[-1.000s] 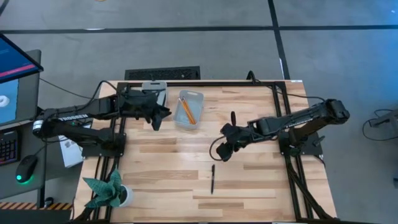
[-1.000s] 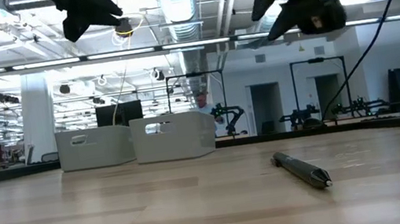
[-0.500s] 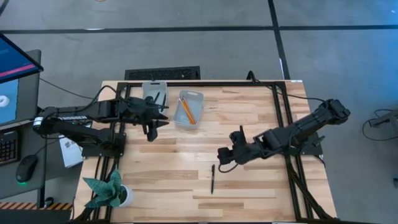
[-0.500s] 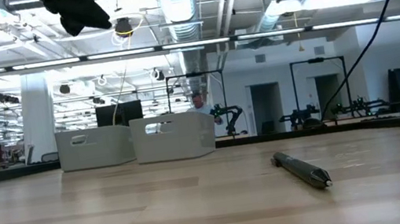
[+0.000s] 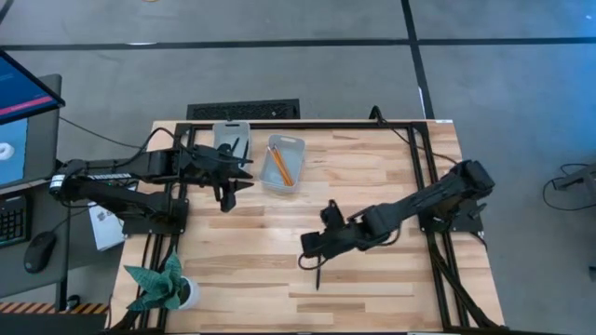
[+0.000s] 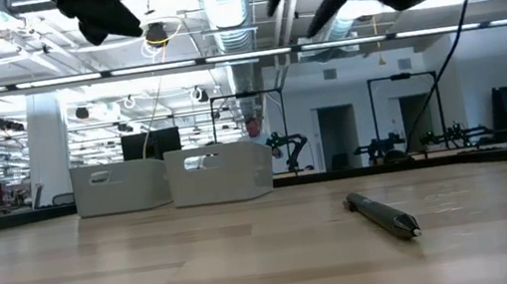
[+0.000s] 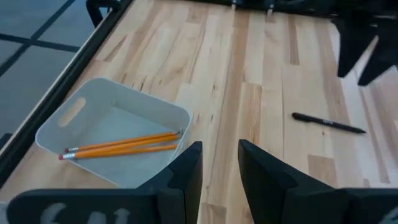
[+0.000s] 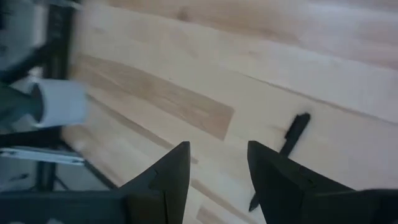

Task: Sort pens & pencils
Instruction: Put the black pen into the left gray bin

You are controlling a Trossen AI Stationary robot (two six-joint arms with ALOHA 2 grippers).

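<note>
Right gripper [image 5: 307, 258] fingers apart, empty, above black pen [image 5: 318, 275]; left gripper [image 5: 233, 178] apart, empty, near pencil bin [image 5: 296, 175].

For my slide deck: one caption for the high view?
Right gripper open above the last black pen; orange pencils already binned.

One black pen [image 5: 318, 275] flat on the wood; orange pencils [image 5: 279, 166] in a bin.
</note>
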